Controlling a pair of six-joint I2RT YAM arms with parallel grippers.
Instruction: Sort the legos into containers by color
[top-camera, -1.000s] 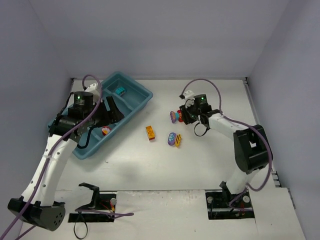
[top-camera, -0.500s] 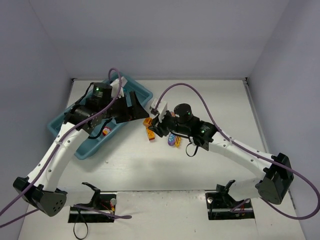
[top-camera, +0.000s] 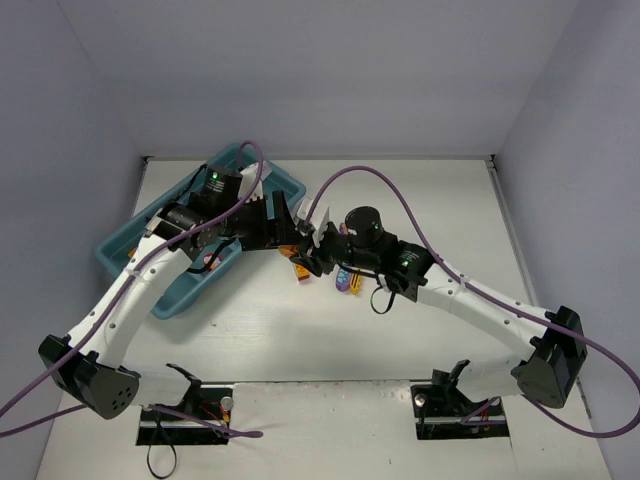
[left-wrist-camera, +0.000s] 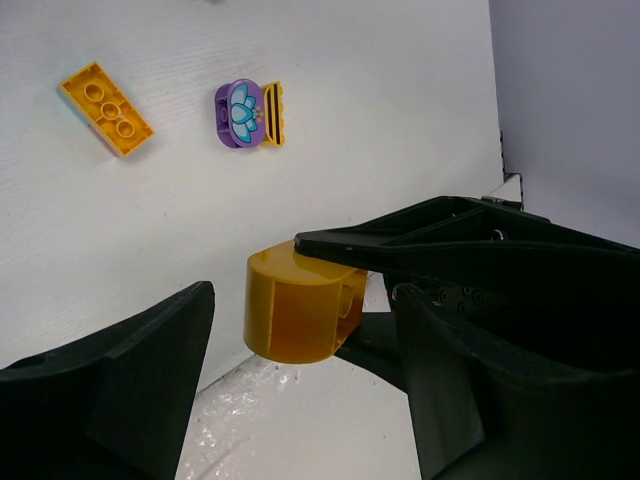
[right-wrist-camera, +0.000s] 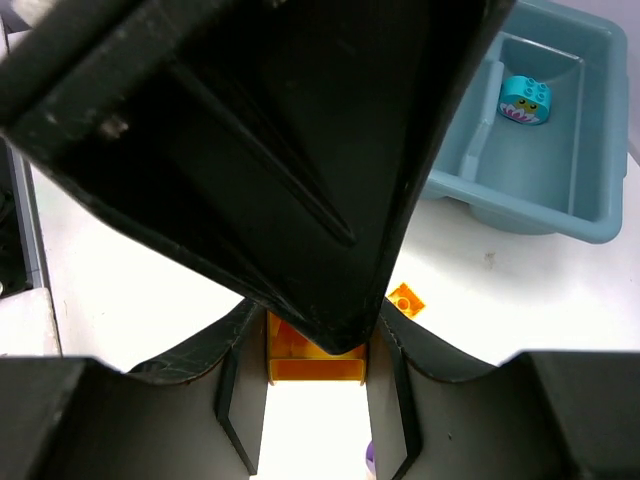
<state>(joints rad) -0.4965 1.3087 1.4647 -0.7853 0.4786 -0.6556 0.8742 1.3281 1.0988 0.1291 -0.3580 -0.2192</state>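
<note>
- Teal-blue tray (top-camera: 128, 243): long, with a flared rim and crosswise dividers, lying slantwise on the desk (top-camera: 450, 200).
- Teal brick (right-wrist-camera: 525, 98): toothy face print, sitting in the tray's end compartment.
- Rounded orange-yellow brick (left-wrist-camera: 298, 305): pinched in the right gripper (right-wrist-camera: 316, 370).
- Flat orange-yellow brick (left-wrist-camera: 105, 108): three studs up, on the desk.
- Purple brick (left-wrist-camera: 238, 113): flower print, touching a yellow striped brick (left-wrist-camera: 272, 113).

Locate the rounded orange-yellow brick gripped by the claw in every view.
Top external: orange-yellow brick at centre, where the two arms meet.
Left wrist: brick at lower centre, clamped from the right.
Right wrist: brick at bottom centre.
Shared landmark: the right claw clamping it.
</note>
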